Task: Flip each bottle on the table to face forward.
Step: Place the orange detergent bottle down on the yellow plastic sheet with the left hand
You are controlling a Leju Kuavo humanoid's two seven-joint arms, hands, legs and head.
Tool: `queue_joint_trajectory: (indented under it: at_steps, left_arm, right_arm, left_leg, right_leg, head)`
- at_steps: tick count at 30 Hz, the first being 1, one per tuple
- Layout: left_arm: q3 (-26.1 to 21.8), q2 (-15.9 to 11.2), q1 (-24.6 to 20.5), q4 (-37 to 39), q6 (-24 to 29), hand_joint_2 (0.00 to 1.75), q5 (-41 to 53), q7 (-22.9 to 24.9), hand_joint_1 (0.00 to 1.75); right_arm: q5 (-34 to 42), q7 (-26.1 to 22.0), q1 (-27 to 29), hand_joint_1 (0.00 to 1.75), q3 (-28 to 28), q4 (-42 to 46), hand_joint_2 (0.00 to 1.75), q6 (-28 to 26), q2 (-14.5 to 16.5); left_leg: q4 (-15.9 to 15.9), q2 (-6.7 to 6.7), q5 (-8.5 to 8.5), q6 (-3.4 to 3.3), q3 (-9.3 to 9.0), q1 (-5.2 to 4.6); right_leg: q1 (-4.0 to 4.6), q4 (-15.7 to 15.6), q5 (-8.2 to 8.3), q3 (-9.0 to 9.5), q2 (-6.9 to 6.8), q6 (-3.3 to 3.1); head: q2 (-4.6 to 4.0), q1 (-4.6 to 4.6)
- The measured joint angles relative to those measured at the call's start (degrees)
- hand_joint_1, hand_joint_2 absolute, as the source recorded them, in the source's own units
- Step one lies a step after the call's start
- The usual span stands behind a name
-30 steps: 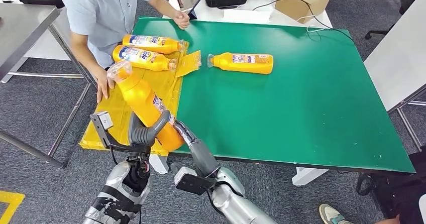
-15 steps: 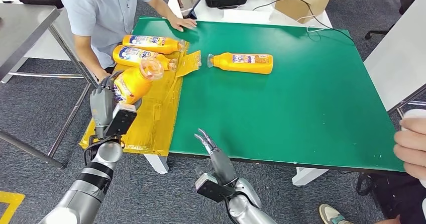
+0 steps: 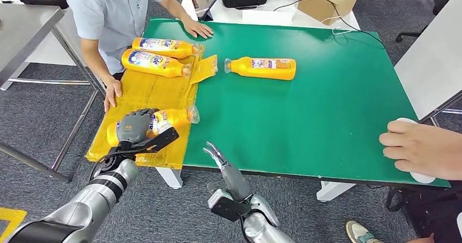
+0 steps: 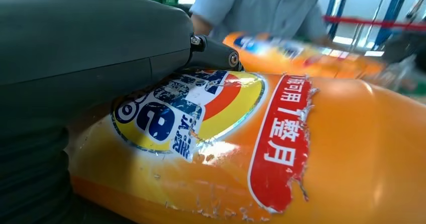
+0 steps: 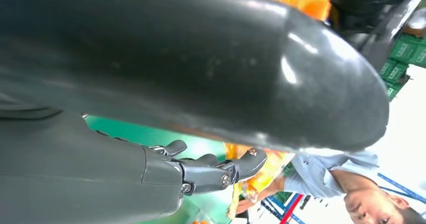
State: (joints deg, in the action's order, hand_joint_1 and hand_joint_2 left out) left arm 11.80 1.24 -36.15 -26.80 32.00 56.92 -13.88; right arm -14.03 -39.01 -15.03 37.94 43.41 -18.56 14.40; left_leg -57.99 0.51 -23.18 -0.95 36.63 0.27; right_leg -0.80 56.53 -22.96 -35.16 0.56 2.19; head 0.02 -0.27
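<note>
My left hand (image 3: 134, 127) grips an orange bottle (image 3: 169, 117) that lies on its side on the yellow mat (image 3: 147, 93), cap end toward the green table. The left wrist view has that orange bottle (image 4: 281, 148) close up, its blue and red label facing the camera under my left hand (image 4: 90, 53). Two more orange bottles (image 3: 163, 47) (image 3: 155, 62) lie side by side at the mat's far end, labels up. A last orange bottle (image 3: 262, 68) lies alone on the green table (image 3: 327, 107). My right hand (image 3: 223, 164) hangs open at the table's near edge, holding nothing; in its own wrist view my right hand (image 5: 201, 171) has its fingers apart.
A person in a light blue shirt (image 3: 111, 8) stands at the far left, one hand on the mat (image 3: 111, 93) and one on the table (image 3: 197, 29). Another person's hand (image 3: 419, 147) rests at the table's right near corner. Black cases and a cardboard box (image 3: 327, 0) stand behind.
My left hand has brought the bottle down from upright onto the mat, lying on its side. My right hand shifted a little near the table edge. A person's hand came in at the right.
</note>
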Motion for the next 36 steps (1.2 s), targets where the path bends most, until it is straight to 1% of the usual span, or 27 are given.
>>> queue_joint_trajectory:
  at_steps: [1, 2, 4, 5, 6, 9, 11, 14, 17, 20, 23, 25, 29, 32, 34, 36]
  left_arm:
    - [0.1, 0.0, -0.2, 1.0, -0.4, 1.75, 0.4, 0.4, 1.68]
    - [0.2, 0.0, -0.4, 1.8, -0.8, 1.75, 0.9, 1.0, 1.37]
    - [0.6, -0.1, -1.0, 3.1, -1.8, 1.75, 1.9, 2.5, 0.54]
    - [0.8, -0.1, -1.3, 3.6, -2.1, 1.75, 2.4, 3.3, 0.18]
    - [0.9, -0.1, -1.5, 4.1, -2.3, 1.75, 2.7, 4.1, 0.04]
    - [1.3, -0.1, -1.8, 5.4, -2.5, 1.75, 3.5, 5.7, 0.00]
    - [1.5, -0.1, -2.0, 5.9, -3.0, 1.75, 3.4, 5.9, 0.00]
    - [1.3, 0.0, -2.4, 6.4, -6.6, 1.75, 0.9, 3.7, 0.00]
    - [-0.1, 0.2, -3.0, 6.4, -12.8, 1.75, -4.0, -0.7, 0.00]
    - [-2.1, 0.7, -3.8, 5.9, -21.0, 1.75, -8.8, -4.7, 0.00]
    - [-3.5, 1.3, -4.1, 5.0, -28.4, 1.75, -12.5, -7.2, 0.00]
    - [-4.2, 1.8, -3.9, 4.1, -31.9, 1.75, -14.7, -8.7, 0.00]
    - [-5.2, 2.6, -3.4, 2.8, -34.4, 1.75, -16.8, -10.0, 0.00]
    - [-5.4, 2.9, -2.4, 1.0, -37.1, 1.75, -19.7, -12.1, 0.00]
    - [-5.2, 3.0, -1.2, -1.5, -38.4, 1.75, -22.2, -13.5, 0.00]
    - [-4.6, 2.9, 0.8, -5.4, -37.8, 1.75, -25.0, -14.2, 0.00]
  right_arm:
    - [0.1, 0.0, 0.1, 0.00, 0.1, 0.0, 0.00, 0.1, 0.1]
    - [0.3, 0.0, 0.1, 0.00, 0.2, 0.0, 0.00, 0.1, 0.2]
    - [0.7, 0.0, 0.3, 0.00, 0.3, 0.0, 0.00, 0.1, 0.3]
    - [0.7, 0.0, 0.3, 0.00, 0.4, 0.0, 0.00, -0.2, 0.4]
    - [0.6, 0.0, 0.4, 0.00, 0.4, 0.0, 0.00, -0.7, 0.5]
    - [0.2, 0.0, 0.4, 0.00, 0.8, 0.0, 0.00, -1.9, 0.6]
    - [0.4, 0.0, 0.4, 0.00, 1.0, 0.0, 0.00, -2.1, 0.6]
    - [0.8, 0.0, 0.4, 0.00, 1.1, -0.1, 0.00, -2.7, 0.6]
    - [1.0, 0.0, 0.6, 0.00, 1.1, -0.3, 0.00, -3.5, 0.6]
    - [1.3, 0.0, 0.7, 0.00, 1.1, -0.4, 0.00, -3.9, 0.6]
    - [1.8, 0.0, 0.8, 0.00, 1.1, -0.5, 0.00, -4.2, 0.6]
    - [1.9, 0.0, 0.8, 0.00, 1.1, -0.5, 0.00, -4.3, 0.6]
    - [1.9, 0.0, 1.1, 0.00, 1.1, -0.7, 0.00, -4.4, 0.5]
    - [2.1, 0.0, 1.2, 0.00, 1.1, -0.7, 0.00, -4.8, 0.4]
    - [2.2, 0.0, 1.4, 0.00, 1.1, -0.7, 0.00, -5.3, 0.3]
    - [2.3, 0.0, 1.5, 0.00, 1.1, -0.7, 0.00, -5.9, 0.1]
  left_leg:
    - [0.0, 0.02, 0.00, 0.00, 0.00, 0.00]
    - [0.0, 0.04, 0.00, 0.00, 0.01, 0.00]
    - [0.0, 0.06, -0.01, 0.00, 0.01, 0.00]
    - [0.0, 0.06, -0.01, 0.00, 0.00, 0.00]
    - [0.0, 0.06, -0.01, 0.00, 0.00, 0.00]
    - [0.0, 0.06, -0.01, -0.01, -0.03, -0.01]
    - [0.0, 0.05, 0.00, 0.00, -0.08, -0.01]
    - [0.0, 0.06, 0.00, 0.00, -0.24, -0.01]
    - [0.0, 0.27, 0.00, 0.00, -0.37, 0.00]
    - [0.0, 0.71, 0.00, 0.01, -0.57, 0.00]
    - [0.0, 0.84, -0.01, 0.00, -0.74, -0.01]
    - [0.0, 0.79, 0.00, -0.02, -0.74, -0.03]
    - [0.0, 0.67, 0.02, -0.03, -0.74, -0.06]
    - [0.0, 0.66, 0.02, -0.02, -0.73, -0.06]
    - [0.0, 0.66, 0.01, -0.02, -0.69, -0.05]
    - [0.0, 0.65, 0.01, -0.01, -0.60, -0.03]
  right_leg:
    - [0.00, 0.0, -0.01, 0.00, -0.01, 0.00]
    - [0.00, 0.0, -0.01, 0.01, -0.01, 0.00]
    - [-0.01, 0.0, -0.02, 0.04, -0.02, 0.00]
    - [-0.02, 0.0, -0.02, 0.05, -0.02, 0.00]
    - [-0.02, 0.0, -0.02, 0.06, -0.02, 0.00]
    - [-0.02, 0.0, -0.01, 0.09, -0.02, -0.01]
    - [-0.02, 0.0, 0.00, 0.14, -0.02, -0.01]
    - [-0.01, 0.0, 0.00, 0.28, -0.02, -0.01]
    - [-0.02, 0.0, -0.05, 0.44, -0.13, 0.00]
    - [-0.02, 0.0, -0.23, 0.62, -0.49, 0.02]
    - [-0.03, 0.0, -0.36, 0.76, -0.65, -0.10]
    - [-0.05, 0.0, -0.27, 0.93, -0.63, -0.06]
    - [-0.08, 0.0, -0.13, 0.95, -0.62, -0.03]
    - [-0.06, 0.0, -0.13, 0.92, -0.62, -0.04]
    - [-0.03, 0.0, -0.14, 0.86, -0.61, -0.05]
    - [-0.01, 0.0, -0.14, 0.76, -0.61, -0.06]
  head:
    - [0.00, 0.01]
    - [0.00, 0.01]
    - [0.00, 0.01]
    - [0.00, 0.01]
    - [0.00, 0.01]
    - [0.00, 0.01]
    - [0.00, 0.01]
    - [0.00, 0.00]
    - [0.00, -0.02]
    - [0.00, -0.01]
    - [0.00, 0.01]
    - [0.00, 0.01]
    - [0.00, 0.01]
    - [0.00, -0.01]
    - [0.00, -0.01]
    - [0.00, 0.00]
